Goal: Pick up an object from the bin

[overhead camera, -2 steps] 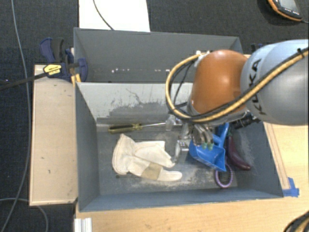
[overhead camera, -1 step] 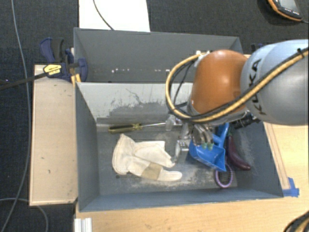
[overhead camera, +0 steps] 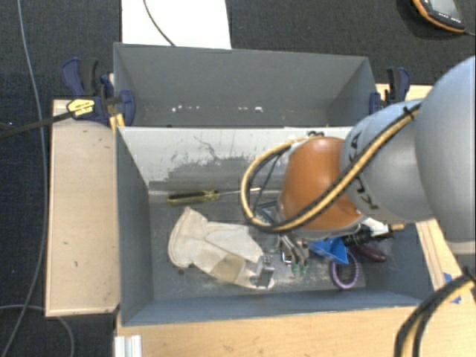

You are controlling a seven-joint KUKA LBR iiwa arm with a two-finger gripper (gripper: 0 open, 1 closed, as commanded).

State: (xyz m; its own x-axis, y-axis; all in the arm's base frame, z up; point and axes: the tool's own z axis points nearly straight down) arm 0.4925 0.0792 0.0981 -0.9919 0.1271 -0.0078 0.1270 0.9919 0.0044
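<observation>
Camera view looking down: we've got the grey metal bin (overhead camera: 238, 88) with the big grey arm (overhead camera: 439, 162) reaching in, and its orange cover (overhead camera: 316, 181) sits right above the pincer (overhead camera: 269, 268), with a yellow-and-black cable (overhead camera: 256, 181) looped beside it. The pincer is low, near the bin floor. Honestly we can't tell whether it's spread or pressed together, because the cover and wrist bits get in the way. The thing it's over is a crumpled white glove (overhead camera: 208, 244). It spreads out from the pincer on the side away from the arm, and its nearest edge is right at the tip. Beyond the pincer, toward the back wall, lies a screwdriver (overhead camera: 192, 196) with a yellow handle. On the arm's side of the pincer we see a blue plastic piece (overhead camera: 333, 248), then a dark purple thing (overhead camera: 374, 253), and just beside them a small purple loop (overhead camera: 343, 275).
</observation>
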